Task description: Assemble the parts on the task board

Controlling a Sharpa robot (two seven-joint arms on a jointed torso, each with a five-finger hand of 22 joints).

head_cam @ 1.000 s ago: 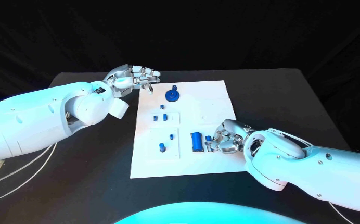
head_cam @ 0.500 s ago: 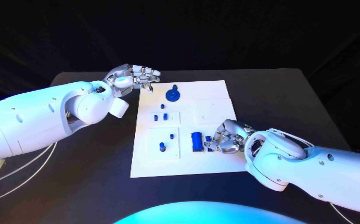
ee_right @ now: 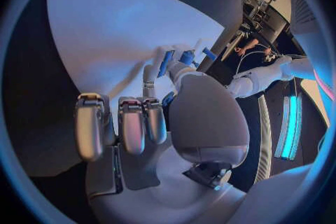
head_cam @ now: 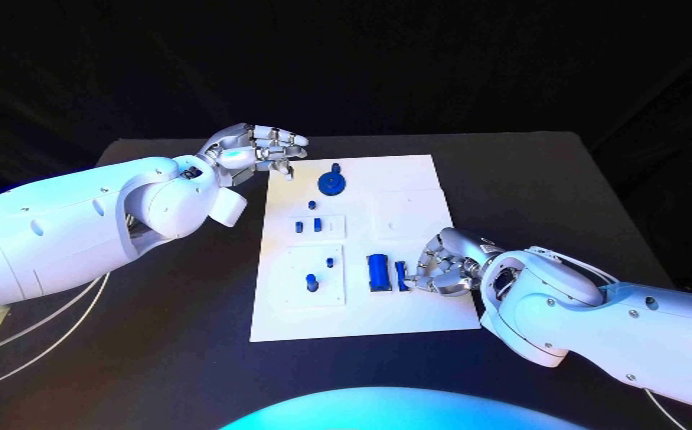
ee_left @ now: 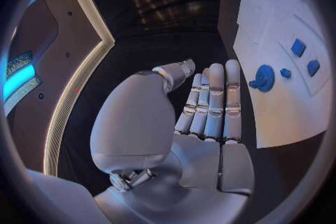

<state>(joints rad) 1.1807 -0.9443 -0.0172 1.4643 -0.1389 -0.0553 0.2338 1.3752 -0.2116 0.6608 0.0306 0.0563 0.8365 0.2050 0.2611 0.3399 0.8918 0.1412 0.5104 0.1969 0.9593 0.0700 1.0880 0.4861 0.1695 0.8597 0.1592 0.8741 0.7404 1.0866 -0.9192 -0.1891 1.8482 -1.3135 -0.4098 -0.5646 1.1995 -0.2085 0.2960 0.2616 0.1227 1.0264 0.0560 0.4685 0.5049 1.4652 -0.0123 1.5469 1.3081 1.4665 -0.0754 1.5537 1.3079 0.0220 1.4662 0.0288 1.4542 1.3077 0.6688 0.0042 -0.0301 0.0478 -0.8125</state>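
Observation:
The white task board [head_cam: 411,175] lies mid-table. On it stand a blue wheel with a knob [head_cam: 332,183], several small blue parts [head_cam: 307,223] and two low pegs [head_cam: 320,272]. A blue cylinder [head_cam: 379,270] lies near the board's right side. My right hand [head_cam: 450,264] rests just right of the cylinder. Its thumb and a finger are beside a small blue part [head_cam: 402,275], [ee_right: 186,57], while its other fingers [ee_right: 119,123] are curled. My left hand [head_cam: 260,149] hovers at the board's far left corner, fingers [ee_left: 212,102] straight and together, holding nothing. The wheel [ee_left: 264,77] lies beside it.
The black table [head_cam: 548,180] surrounds the board, with bare surface to the right and at the far side. My left forearm [head_cam: 101,220] lies over the table's left part. My right forearm [head_cam: 591,315] covers the near right corner.
My right hand has shifted slightly to the right and toward the near edge, with the small blue part still on the board. The left hand has stayed put.

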